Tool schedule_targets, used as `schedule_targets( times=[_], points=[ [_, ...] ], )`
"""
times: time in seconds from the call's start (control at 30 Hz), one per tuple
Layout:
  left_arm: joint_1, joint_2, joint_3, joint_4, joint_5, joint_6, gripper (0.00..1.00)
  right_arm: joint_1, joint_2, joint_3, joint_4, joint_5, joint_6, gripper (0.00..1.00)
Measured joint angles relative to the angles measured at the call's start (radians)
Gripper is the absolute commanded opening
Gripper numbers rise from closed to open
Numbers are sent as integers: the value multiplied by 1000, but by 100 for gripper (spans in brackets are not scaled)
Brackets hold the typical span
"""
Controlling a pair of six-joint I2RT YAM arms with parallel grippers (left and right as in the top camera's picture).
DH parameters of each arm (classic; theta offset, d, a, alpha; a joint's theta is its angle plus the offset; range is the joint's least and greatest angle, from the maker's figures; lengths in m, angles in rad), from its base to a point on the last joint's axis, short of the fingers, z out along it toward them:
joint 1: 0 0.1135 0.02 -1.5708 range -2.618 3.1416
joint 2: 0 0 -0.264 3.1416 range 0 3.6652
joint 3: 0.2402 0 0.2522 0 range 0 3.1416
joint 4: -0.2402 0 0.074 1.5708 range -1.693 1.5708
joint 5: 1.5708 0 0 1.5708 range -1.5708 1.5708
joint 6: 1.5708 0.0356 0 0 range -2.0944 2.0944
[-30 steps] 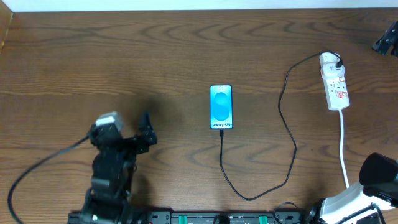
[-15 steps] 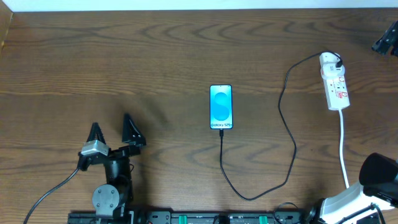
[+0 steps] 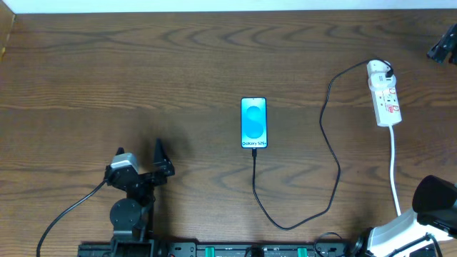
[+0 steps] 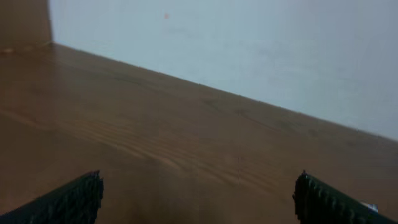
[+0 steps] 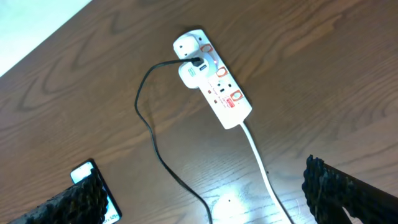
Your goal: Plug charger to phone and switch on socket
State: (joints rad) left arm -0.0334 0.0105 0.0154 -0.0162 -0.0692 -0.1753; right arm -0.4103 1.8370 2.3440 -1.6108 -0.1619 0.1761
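Observation:
The phone [image 3: 253, 123] lies flat at the table's middle, blue screen lit. The black charger cable [image 3: 330, 171] meets the phone's bottom edge, loops toward the front and runs up to a black plug in the white socket [image 3: 384, 96] at the right. My left gripper [image 3: 139, 158] is open and empty at the front left, far from the phone; its wrist view shows only bare wood between the fingers [image 4: 71, 200]. My right gripper [image 5: 208, 199] is open and empty, high above the socket [image 5: 214, 81], the cable [image 5: 149, 124] and a corner of the phone [image 5: 84, 171].
The socket's white lead [image 3: 393, 171] runs toward the front right, past my right arm's base [image 3: 435, 196]. My right gripper's dark fingers show at the far right edge. A white wall lies beyond the table's far edge [image 4: 249, 50].
My left arm has drawn back toward the front edge and its wrist has turned. The phone, cable and socket have not moved.

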Motion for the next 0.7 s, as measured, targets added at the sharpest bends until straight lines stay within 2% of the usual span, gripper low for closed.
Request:
schedule_targets(
  times=[0.27, 0.7],
  points=[
    [0, 0, 6, -13, 50, 93, 98, 0, 0, 0, 0, 0, 0, 99],
    [0, 0, 6, -14, 64, 106, 98, 0, 0, 0, 0, 0, 0, 99]
  ],
)
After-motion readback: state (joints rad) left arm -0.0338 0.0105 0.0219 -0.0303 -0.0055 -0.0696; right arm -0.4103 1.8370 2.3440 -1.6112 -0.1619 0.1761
